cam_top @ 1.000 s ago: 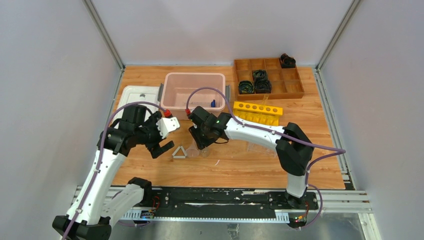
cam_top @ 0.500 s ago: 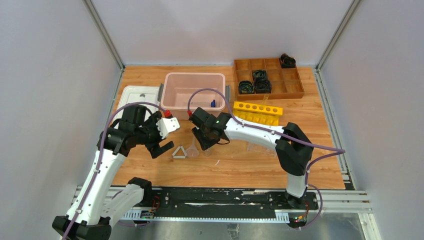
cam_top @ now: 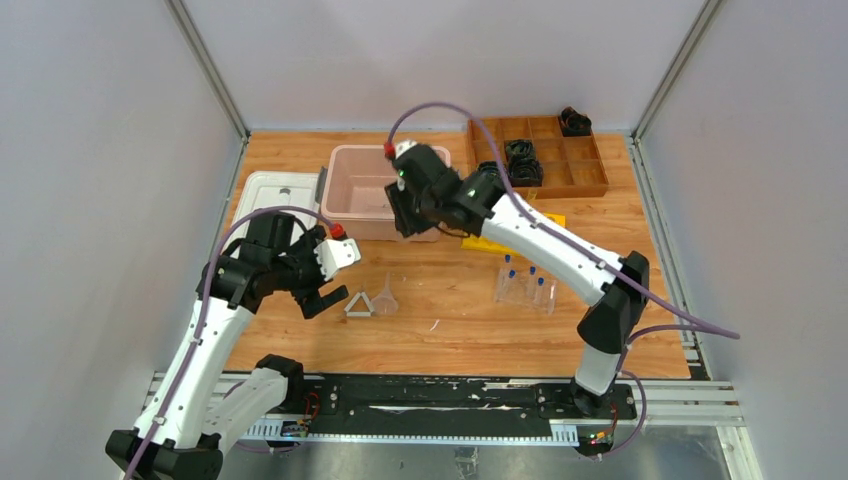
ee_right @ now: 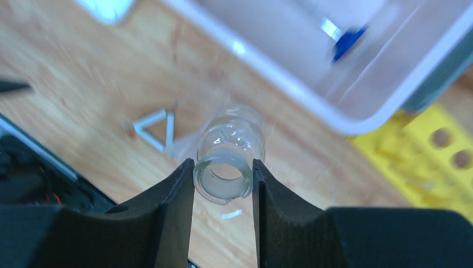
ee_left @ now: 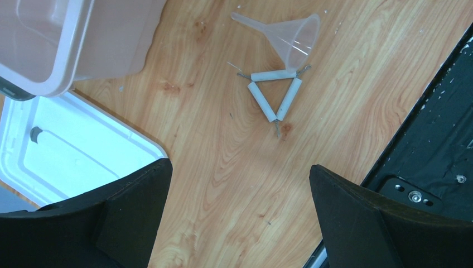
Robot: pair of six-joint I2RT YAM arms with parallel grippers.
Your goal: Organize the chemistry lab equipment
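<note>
Our right gripper (ee_right: 223,177) pinches small clear jar (ee_right: 231,139), frame centre; pink bin (ee_right: 290,89) upper right. Our left gripper (ee_left: 240,172) spread wide, empty; white triangle (ee_left: 272,94) upper centre.

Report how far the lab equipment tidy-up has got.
Not done yet: one blue-capped tube lies in the pink bin, and more stand in the clear rack. In hand: the right gripper grips the small clear jar above the table, beside the bin. Left: the funnel and the white triangle lie on the table, the open left gripper above them, touching neither.
</note>
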